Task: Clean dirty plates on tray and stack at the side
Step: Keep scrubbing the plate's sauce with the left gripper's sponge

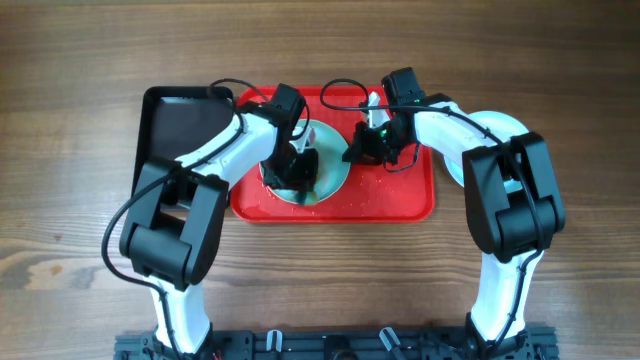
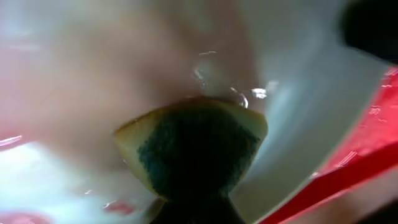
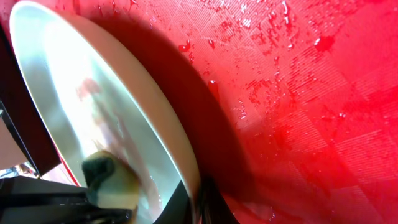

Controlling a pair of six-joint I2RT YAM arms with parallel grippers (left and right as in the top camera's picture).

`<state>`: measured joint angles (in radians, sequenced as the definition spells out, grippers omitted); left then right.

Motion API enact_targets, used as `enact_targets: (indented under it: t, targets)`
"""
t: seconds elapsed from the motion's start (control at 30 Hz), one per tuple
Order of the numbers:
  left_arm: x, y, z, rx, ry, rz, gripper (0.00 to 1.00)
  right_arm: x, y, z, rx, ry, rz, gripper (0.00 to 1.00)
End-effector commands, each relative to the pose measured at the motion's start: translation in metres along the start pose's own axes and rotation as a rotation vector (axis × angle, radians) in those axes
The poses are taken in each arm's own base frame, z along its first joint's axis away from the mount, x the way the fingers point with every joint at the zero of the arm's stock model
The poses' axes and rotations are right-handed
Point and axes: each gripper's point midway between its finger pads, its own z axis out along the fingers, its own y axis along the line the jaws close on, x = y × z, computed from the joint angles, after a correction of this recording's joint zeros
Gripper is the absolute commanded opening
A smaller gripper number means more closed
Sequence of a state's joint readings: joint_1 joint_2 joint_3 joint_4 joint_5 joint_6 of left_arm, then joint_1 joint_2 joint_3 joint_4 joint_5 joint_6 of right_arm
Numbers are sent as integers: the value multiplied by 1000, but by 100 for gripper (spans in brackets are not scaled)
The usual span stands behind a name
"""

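Note:
A pale plate (image 1: 333, 172) lies on the red tray (image 1: 400, 195), tilted up on its right edge. My left gripper (image 1: 298, 165) is shut on a yellow-and-green sponge (image 2: 196, 146) and presses it onto the plate's wet face (image 2: 298, 106). My right gripper (image 1: 362, 150) is shut on the plate's right rim. In the right wrist view its fingers (image 3: 199, 199) pinch the rim, and the plate (image 3: 68, 81) shows faint red smears with the sponge (image 3: 109, 180) on it. Most of the plate is hidden by the left arm in the overhead view.
A black tray (image 1: 175, 125) sits just left of the red one. The red tray floor (image 3: 298, 93) is wet with droplets. A pale plate edge (image 1: 452, 170) shows right of the tray, mostly under my right arm. Wooden table lies all around.

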<state>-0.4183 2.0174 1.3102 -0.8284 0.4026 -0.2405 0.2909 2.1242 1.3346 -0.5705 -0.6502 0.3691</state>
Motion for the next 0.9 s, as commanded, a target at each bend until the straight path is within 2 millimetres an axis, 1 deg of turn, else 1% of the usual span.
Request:
enact_targets:
  t: [0.0,0.03,0.1,0.17,0.27,0.33,0.37,0.43,0.47,0.53,0.57,0.6,0.63,0.67,0.7,0.77,0.83,0.87]
  targets:
    - [-6,-15,14,104,-9,70,4,5,-22,9,61,12,57,4]
    - [-17,-13,13,92,-53,65,4,5,-22,9,61,12,57,4]
    - [-45,1,9,9,-174,17,4,5,-22,9,61,12,57,4]
    - [-67,9,4,-49,-274,9,4,5,-22,9,61,12,58,4]
    - [-98,11,-7,-90,-416,35,4,5,-22,9,61,12,57,4]
    - [-113,17,-15,-135,-491,36,4,5,-22,9,62,12,57,4]
    - [-118,24,-19,-177,-526,13,4,5,-22,9,62,12,57,4]
    - [-124,48,-30,-305,-591,-82,4,5,-22,9,62,12,57,4]
    - [-123,58,-34,-357,-607,-119,4,5,-22,9,62,12,57,5]
    - [-113,85,-42,-493,-622,-223,4,5,-22,9,62,12,57,4]
    - [-105,96,-45,-549,-613,-262,4,5,-23,9,62,12,57,4]
    - [-92,107,-46,-610,-580,-296,4,5,-22,9,62,11,57,4]
    - [-80,113,-45,-642,-540,-313,4,5,-22,9,62,11,57,4]
    - [-74,115,-43,-653,-514,-315,4,5,-22,9,62,11,57,4]
    - [-62,118,-41,-672,-458,-317,4,5,-22,9,62,11,57,4]
    - [-46,119,-35,-672,-381,-317,4,5,-22,9,62,11,56,4]
    - [-26,110,-23,-611,-262,-303,4,5,-22,9,62,11,57,4]
    - [-20,105,-19,-577,-219,-287,4,5,-22,9,62,11,56,4]
